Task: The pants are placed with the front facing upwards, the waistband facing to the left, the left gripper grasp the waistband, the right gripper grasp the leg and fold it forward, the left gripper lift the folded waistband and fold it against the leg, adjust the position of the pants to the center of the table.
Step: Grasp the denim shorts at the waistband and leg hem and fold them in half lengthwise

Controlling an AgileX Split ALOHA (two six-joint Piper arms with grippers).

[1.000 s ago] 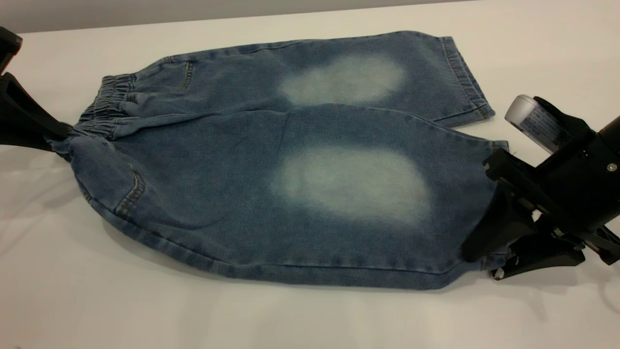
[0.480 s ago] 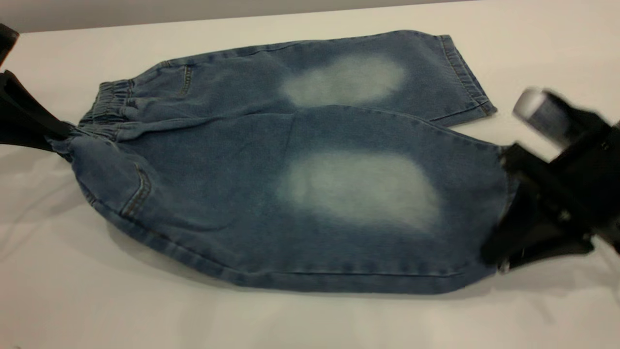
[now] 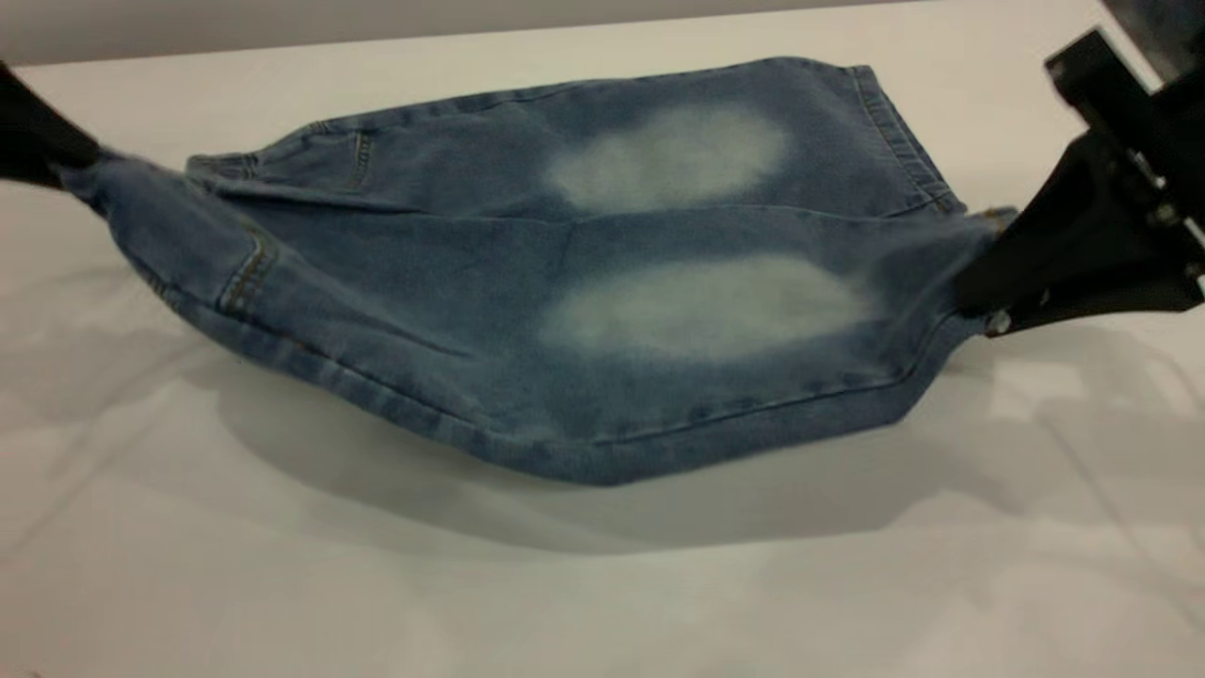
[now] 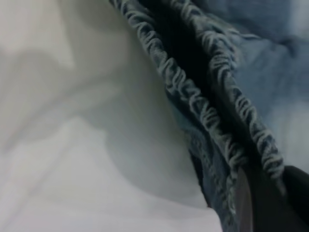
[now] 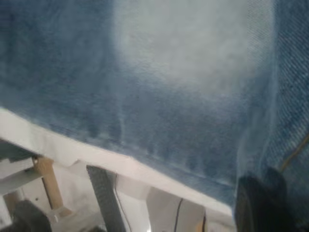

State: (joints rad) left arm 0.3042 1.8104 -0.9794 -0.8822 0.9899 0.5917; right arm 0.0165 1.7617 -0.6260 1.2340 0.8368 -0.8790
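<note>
The blue denim pants [image 3: 584,282] hang stretched between both grippers, their near edge raised off the table [image 3: 602,584]. At the far left my left gripper [image 3: 71,160] is shut on the waistband [image 3: 221,167], whose ruched band [image 4: 193,96] runs away from a black finger [image 4: 263,203] in the left wrist view. At the right my right gripper [image 3: 979,294] is shut on the hem of the near leg [image 3: 715,311]. That leg's pale faded patch [image 5: 183,72] shows in the upper part of the right wrist view, with a black finger [image 5: 263,205] on the cloth. The far leg [image 3: 678,151] lies flat on the table.
A broad shadow [image 3: 565,508] lies on the white table under the raised cloth. Bare tabletop [image 3: 282,603] spreads in front of the pants. In the right wrist view the table's edge [image 5: 96,154] shows, with frames and cables below it.
Both grippers rose and moved toward the far side, lifting the near leg and waistband corner off the table. The near edge of the pants now hangs in the air.
</note>
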